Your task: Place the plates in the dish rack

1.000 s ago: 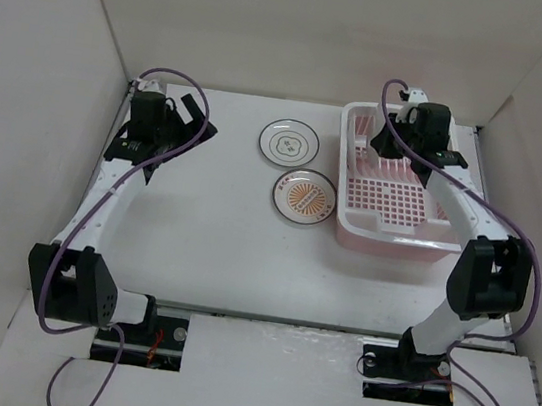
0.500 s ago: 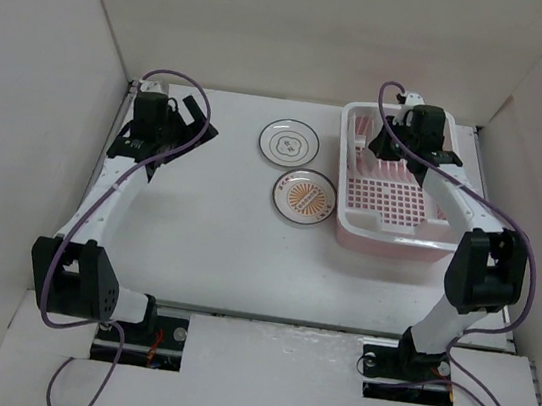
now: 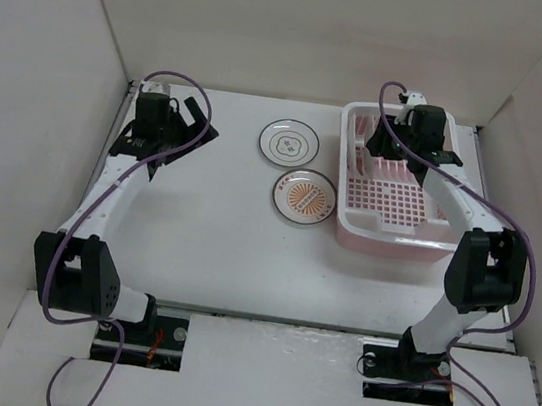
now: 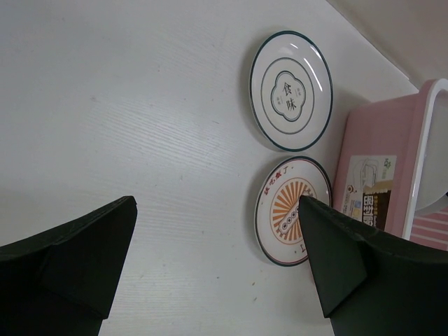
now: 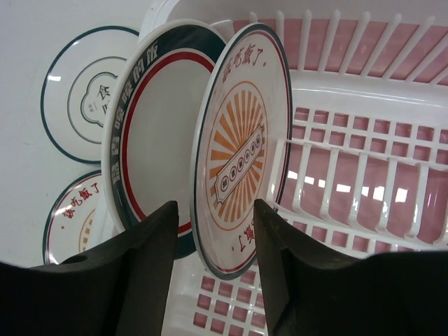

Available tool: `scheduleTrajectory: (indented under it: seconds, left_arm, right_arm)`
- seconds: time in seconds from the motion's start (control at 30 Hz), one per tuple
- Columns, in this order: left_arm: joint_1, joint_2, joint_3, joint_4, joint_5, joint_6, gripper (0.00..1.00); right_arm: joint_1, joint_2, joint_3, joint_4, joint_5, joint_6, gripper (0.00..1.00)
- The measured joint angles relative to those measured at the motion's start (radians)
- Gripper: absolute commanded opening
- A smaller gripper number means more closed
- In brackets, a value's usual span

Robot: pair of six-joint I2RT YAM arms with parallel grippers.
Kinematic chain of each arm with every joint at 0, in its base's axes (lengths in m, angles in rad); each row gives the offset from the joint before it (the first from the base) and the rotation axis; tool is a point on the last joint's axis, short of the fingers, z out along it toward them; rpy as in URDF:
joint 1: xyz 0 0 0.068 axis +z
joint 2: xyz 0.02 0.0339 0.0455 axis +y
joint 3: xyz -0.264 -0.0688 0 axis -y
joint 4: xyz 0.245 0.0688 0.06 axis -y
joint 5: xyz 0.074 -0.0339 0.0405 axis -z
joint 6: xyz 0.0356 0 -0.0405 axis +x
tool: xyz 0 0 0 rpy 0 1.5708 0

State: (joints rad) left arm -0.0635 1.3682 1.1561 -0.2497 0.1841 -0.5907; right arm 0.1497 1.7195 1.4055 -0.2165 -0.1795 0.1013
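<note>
With the left gripper (image 4: 217,210) holding its jaws spread over the worktop (image 3: 209,215), and the ringed plate (image 4: 291,90) and flat sunburst plate (image 4: 292,209) lying left of the dish rack (image 3: 387,242), verify that the upright sunburst plate (image 5: 241,140) is seated in its slot before withdrawing the right gripper (image 5: 215,206), whose jaws straddle it, grip indeterminable.

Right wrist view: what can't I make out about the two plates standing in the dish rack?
- Right wrist: the right gripper covers part of the red-ringed plate's lower rim, and both plates' slots and any gripper contact are unclear.
- Top external: both plates inside the dish rack show only edge-on.
</note>
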Motion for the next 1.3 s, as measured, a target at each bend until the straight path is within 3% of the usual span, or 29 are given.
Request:
scheduleTrajectory:
  seconds: [0.1,0.17,0.2,0.43,0.67,1.0,1.3]
  left_arm:
    - [0.000,0.010,0.000,0.009,0.002,0.000,1.00]
    - [0.000,0.026,0.000,0.033,0.010,0.000,1.00]
    - [0.000,0.038,0.000,0.047,0.015,0.000,1.00]
    - [0.000,0.191,-0.030,0.222,0.128,-0.027,1.00]
    - [-0.024,0.477,-0.015,0.410,0.243,-0.115,1.00]
    - [-0.101,0.776,0.206,0.584,0.333,-0.232,0.97]
    - [-0.127,0.908,0.356,0.646,0.355,-0.321,0.85]
  right_arm:
    - [0.000,-0.005,0.000,-0.003,0.013,0.003,0.70]
    - [-0.003,-0.014,0.007,-0.019,0.027,0.004,0.85]
    - [-0.005,-0.022,0.016,-0.029,0.036,0.005,1.00]
    - [-0.017,-0.178,0.055,-0.053,0.132,0.042,1.00]
    - [-0.022,-0.346,0.055,-0.035,0.014,0.104,1.00]
    - [0.051,-0.457,0.052,-0.074,-0.067,0.098,1.00]
    - [0.055,-0.515,0.053,-0.102,-0.073,0.085,1.00]
